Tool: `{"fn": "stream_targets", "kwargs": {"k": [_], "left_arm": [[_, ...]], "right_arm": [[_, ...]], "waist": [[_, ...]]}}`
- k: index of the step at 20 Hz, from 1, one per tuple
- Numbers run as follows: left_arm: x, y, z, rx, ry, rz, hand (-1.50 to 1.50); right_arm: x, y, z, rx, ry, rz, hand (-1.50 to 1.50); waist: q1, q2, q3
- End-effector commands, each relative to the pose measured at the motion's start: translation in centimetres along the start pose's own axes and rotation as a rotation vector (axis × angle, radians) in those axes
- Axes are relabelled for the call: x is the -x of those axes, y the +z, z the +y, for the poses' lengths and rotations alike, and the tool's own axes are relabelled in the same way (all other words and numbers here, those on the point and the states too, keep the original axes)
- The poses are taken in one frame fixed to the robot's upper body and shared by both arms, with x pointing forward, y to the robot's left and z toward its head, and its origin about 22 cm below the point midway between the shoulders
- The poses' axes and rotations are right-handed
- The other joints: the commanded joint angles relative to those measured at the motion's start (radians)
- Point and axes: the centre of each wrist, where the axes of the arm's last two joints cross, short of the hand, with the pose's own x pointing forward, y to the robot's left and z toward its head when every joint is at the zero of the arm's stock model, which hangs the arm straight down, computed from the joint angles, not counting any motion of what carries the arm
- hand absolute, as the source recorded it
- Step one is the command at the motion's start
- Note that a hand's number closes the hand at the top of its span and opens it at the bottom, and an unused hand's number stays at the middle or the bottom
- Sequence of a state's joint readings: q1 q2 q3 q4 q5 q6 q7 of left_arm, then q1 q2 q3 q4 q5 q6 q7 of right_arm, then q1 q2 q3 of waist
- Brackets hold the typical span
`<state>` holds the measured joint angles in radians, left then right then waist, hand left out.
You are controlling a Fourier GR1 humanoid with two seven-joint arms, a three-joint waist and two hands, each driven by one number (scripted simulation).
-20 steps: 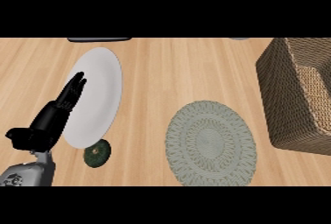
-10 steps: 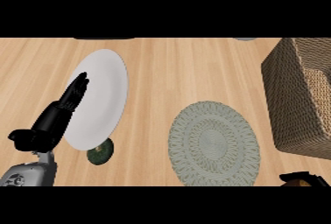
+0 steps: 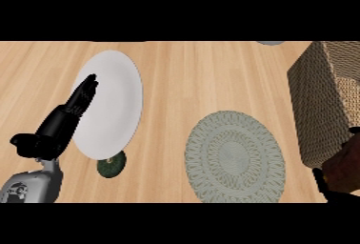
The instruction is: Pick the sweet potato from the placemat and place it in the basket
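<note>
Head view, wooden table (image 3: 175, 71), left robot hand (image 3: 60, 125) at lower left, fingers straight over a white plate (image 3: 116, 102), grey-green placemat (image 3: 235, 157) lower centre, wicker basket (image 3: 327, 100) at right, brown sweet potato (image 3: 348, 164) at the lower right edge beside the basket, right robot hand (image 3: 336, 189) dark beneath it, grip hidden, cannot tell, small dark green object (image 3: 111, 165) below the plate.

On the wooden counter (image 3: 175, 71) a round grey-green placemat (image 3: 235, 156) lies bare, with a woven basket (image 3: 327, 100) just beside it at the right edge. At the lower right corner the right hand (image 3: 330, 183) shows only partly, curled round a reddish-brown sweet potato (image 3: 348, 162) in front of the basket's wall. The left hand (image 3: 67, 119) rests with straight fingers over a white plate (image 3: 112, 102), and a small dark green round thing (image 3: 111, 165) lies at the plate's lower rim.
</note>
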<state>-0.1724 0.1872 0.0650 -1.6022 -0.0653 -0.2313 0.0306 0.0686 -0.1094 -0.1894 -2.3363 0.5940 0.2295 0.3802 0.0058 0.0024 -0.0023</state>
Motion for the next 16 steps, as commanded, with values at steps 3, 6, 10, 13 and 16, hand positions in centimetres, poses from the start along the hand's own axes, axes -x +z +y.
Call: {"fn": "stream_targets", "kwargs": {"k": [3,6,10,13,16], "left_arm": [[0.6,-0.1,0.3,-0.007,0.005,0.0,0.0],[0.0,-1.0,-1.3,0.005,0.004,-0.003,0.0],[-0.3,-1.6,-0.5,-0.007,-0.003,-0.01,0.0],[0.8,0.5,-0.7,0.011,0.006,0.006,0.0],[2.1,-1.1,-0.8,0.002,0.014,0.012,0.0]], "right_arm": [[-2.9,-5.2,-5.2,0.17,-0.117,-0.001,1.5],[-1.0,-8.8,-7.8,0.226,-0.117,0.047,1.5],[1.2,-12.0,-9.2,0.205,-0.102,0.088,1.5],[2.9,-13.1,-9.7,0.16,-0.077,0.111,1.5],[6.2,-15.5,-8.8,0.144,-0.067,0.104,1.5]], "waist": [[0.001,-0.002,0.001],[-0.003,-0.001,0.002],[-0.005,-0.001,0.002],[-0.002,-0.002,0.002],[0.0,0.002,0.002]]}}
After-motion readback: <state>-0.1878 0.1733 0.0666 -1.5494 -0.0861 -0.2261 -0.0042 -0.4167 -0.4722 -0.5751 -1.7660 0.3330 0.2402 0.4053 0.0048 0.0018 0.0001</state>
